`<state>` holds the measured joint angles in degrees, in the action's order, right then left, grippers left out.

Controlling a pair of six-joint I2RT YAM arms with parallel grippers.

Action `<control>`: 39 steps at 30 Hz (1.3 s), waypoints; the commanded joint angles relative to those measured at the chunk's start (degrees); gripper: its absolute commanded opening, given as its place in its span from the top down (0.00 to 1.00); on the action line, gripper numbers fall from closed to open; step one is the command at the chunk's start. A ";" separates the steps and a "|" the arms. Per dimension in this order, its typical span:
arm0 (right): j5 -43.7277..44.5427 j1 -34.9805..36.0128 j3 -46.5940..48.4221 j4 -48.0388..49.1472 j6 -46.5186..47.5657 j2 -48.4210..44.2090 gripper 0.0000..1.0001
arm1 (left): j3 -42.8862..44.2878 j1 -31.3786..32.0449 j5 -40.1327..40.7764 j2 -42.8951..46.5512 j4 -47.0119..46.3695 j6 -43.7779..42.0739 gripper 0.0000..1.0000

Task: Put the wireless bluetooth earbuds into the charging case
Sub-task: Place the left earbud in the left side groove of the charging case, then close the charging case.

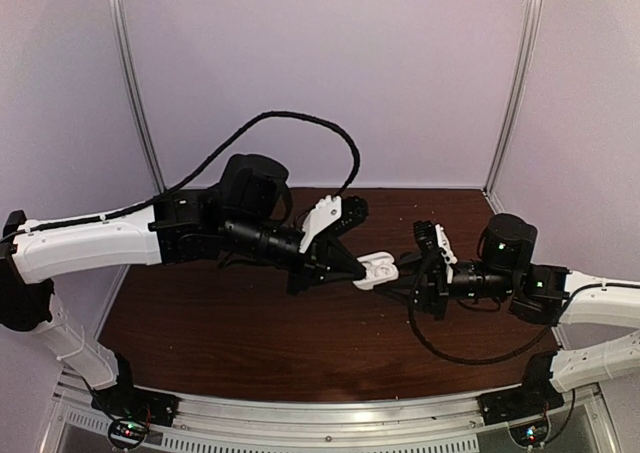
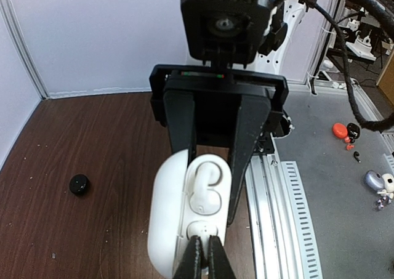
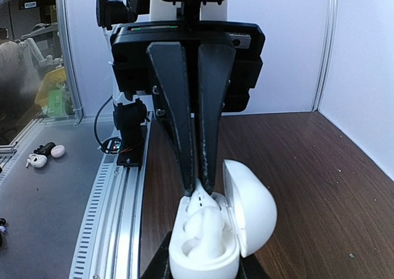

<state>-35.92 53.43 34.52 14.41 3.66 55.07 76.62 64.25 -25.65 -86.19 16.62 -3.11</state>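
The charging case (image 2: 161, 223) hangs above the table (image 2: 92, 137) near the middle of the top view. The right gripper (image 1: 402, 275) clamps it across its flanks, jaws narrowed to the width of the shell. The lid (image 3: 253, 208) stands open at 3 o'clock in the right wrist view. The left gripper (image 3: 198, 191) reaches in from 9 o'clock in the top view, its jaws pinched almost together on one white earbud (image 2: 203, 228) that sits at or just inside the mouth of its well. A second earbud (image 2: 207, 179) lies seated at 12 o'clock of it in the left wrist view. These buds look light, hard and glossy, so I judge a sideways pinch could squirt one out. The narrow stem end is the better hold, with a gentle straight push. The case is smooth and rounded too and may twist under pressure. A small black round object (image 2: 79, 184) lies on the table at 9 o'clock.
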 commanded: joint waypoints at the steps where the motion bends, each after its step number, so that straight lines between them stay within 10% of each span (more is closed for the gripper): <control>1: -0.38 0.27 1.27 6.02 -1.26 -2.06 1.00 | 0.68 0.25 1.09 -1.09 0.61 -0.86 1.00; 9: 0.04 0.27 -0.41 5.71 -1.59 -2.31 1.00 | 3.66 0.20 5.32 1.31 2.54 -2.09 0.76; 25: 0.76 0.27 -1.67 5.93 -2.49 -2.07 1.00 | 6.68 0.19 2.46 4.89 3.71 -3.72 0.90; 39: -0.38 0.23 -1.81 6.41 -3.56 -2.30 1.00 | 5.74 1.49 11.51 2.98 0.95 -3.68 0.78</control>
<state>-35.11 53.39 33.21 19.07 0.86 53.67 80.99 65.47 -16.99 -82.06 20.82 -6.79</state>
